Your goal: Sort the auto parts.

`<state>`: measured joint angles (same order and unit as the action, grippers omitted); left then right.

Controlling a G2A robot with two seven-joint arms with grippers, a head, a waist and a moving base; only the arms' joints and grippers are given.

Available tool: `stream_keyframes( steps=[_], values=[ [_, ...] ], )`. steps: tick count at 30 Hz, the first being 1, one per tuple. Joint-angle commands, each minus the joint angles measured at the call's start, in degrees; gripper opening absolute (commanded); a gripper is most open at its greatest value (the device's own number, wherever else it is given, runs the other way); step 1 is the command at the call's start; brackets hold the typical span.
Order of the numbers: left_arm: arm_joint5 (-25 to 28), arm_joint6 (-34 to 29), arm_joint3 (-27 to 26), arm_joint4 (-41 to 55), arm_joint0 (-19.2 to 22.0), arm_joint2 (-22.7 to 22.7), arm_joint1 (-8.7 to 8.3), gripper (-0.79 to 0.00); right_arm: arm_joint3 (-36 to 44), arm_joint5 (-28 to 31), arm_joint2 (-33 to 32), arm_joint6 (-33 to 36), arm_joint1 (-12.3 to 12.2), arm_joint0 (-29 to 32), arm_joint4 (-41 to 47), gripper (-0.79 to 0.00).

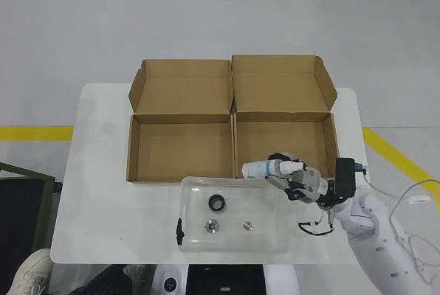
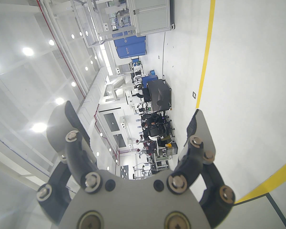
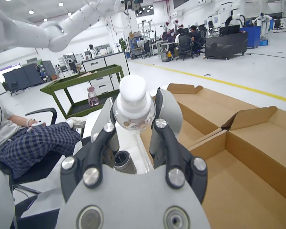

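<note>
My right gripper [image 1: 288, 177] [image 3: 134, 100] is shut on a white bottle [image 1: 258, 169] [image 3: 133, 106] with a clear body and a white cap, held lying sideways above the front wall of the right cardboard box [image 1: 279, 144] and the far edge of the clear plastic tray [image 1: 272, 221]. In the tray lie a black ring [image 1: 217, 202], a metal cylinder [image 1: 212, 226] and a small bolt [image 1: 246, 226]. The left wrist view has my left gripper [image 2: 132, 109] open and holding nothing, pointed out into the room, away from the table.
An open left cardboard box [image 1: 179, 151] sits beside the right one, both with lids folded back. A small black piece [image 1: 180, 232] rests at the tray's left edge. A green cart [image 1: 6, 192] stands off the table's left side.
</note>
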<state>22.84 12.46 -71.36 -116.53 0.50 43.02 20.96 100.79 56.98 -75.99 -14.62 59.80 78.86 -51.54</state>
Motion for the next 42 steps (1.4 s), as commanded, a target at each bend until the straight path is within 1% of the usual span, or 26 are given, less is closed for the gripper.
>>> stream_keyframes(
  steps=[1,6,12,23,33,39,42],
  values=[
    [0.0,0.0,0.0,0.0,0.0,0.0,0.00,0.000,-0.3,0.0,0.0,-1.0,0.1,-0.2,0.7,-0.785],
    [0.0,0.0,0.0,0.0,0.0,0.0,0.00,0.000,-1.7,-0.5,0.1,-2.5,0.5,-1.2,2.5,-0.785],
    [0.0,0.0,0.0,0.0,0.0,0.0,0.00,0.000,-2.3,-1.1,0.1,-2.3,0.8,-2.5,3.0,-0.785],
    [0.0,0.0,0.0,0.0,0.0,0.0,0.00,0.000,-2.4,-6.2,-0.6,0.1,1.1,-3.4,-0.4,-0.785],
    [0.0,0.0,0.0,0.0,0.0,0.0,0.00,0.000,-3.7,-11.9,0.2,6.2,1.4,-5.8,-3.3,-0.785],
    [0.0,0.0,0.0,0.0,0.0,0.0,0.00,0.000,-5.3,-18.4,2.2,12.8,1.9,-8.9,-6.2,-0.785],
    [0.0,0.0,0.0,0.0,0.0,0.0,0.00,0.000,-6.9,-19.4,3.7,15.3,2.2,-10.8,-5.4,-0.785]
  ],
)
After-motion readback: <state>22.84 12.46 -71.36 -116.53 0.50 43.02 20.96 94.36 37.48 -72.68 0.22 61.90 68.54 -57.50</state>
